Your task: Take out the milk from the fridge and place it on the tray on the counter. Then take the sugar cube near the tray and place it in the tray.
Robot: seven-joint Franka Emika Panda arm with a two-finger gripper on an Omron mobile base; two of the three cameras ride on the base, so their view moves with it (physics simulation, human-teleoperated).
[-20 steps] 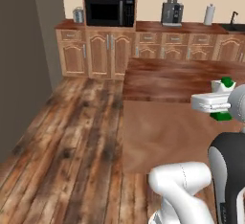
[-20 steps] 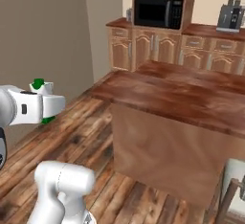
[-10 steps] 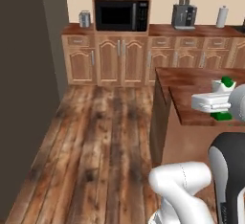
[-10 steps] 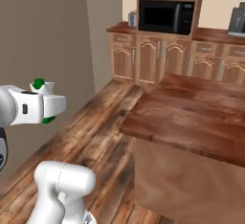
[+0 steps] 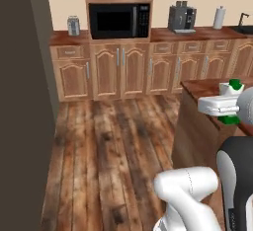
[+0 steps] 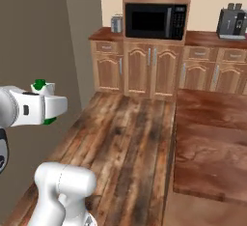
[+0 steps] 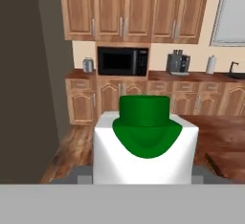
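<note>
The gripper (image 5: pixel 228 107) pinched the milk (image 7: pixel 145 140) between its fingers, the carton upright with its green top above the hand and held in the air. The counter (image 6: pixel 212 143) lay just below and beyond the gripper, and the microwave (image 7: pixel 122 61) stood far ahead of it.
</note>
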